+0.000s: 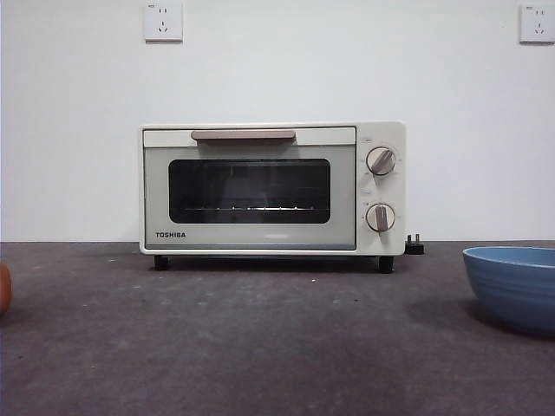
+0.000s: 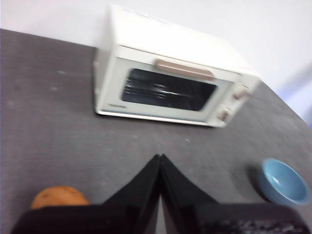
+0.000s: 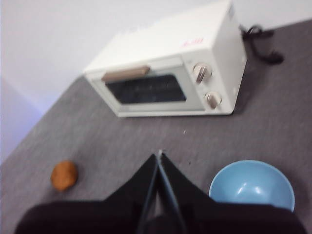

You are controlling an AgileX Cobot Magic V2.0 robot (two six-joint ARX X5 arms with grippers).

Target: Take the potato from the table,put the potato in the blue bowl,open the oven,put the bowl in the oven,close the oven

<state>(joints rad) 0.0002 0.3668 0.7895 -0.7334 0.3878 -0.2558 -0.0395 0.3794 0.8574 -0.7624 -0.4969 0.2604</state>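
Potato [image 2: 59, 197] sits at the desk's [image 1: 260, 347] near left edge, just beside our left claw [image 2: 160, 158], which is closed and empty, so we judge that arm nearer; right claw [image 3: 159, 157], likewise closed and empty, hangs by the blue bowl [image 3: 251, 185].

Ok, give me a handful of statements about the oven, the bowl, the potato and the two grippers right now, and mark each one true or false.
1. The oven door is shut. True.
2. The potato lies inside the blue bowl. False: it lies on the table, far from the bowl, which is empty.
3. The left gripper holds the potato. False: its jaws are shut on nothing, and the potato lies beside it on the table.
4. The right gripper has its jaws shut, holding nothing. True.
5. The bowl stands inside the oven. False: it stands on the table in front of the oven, off to one side.
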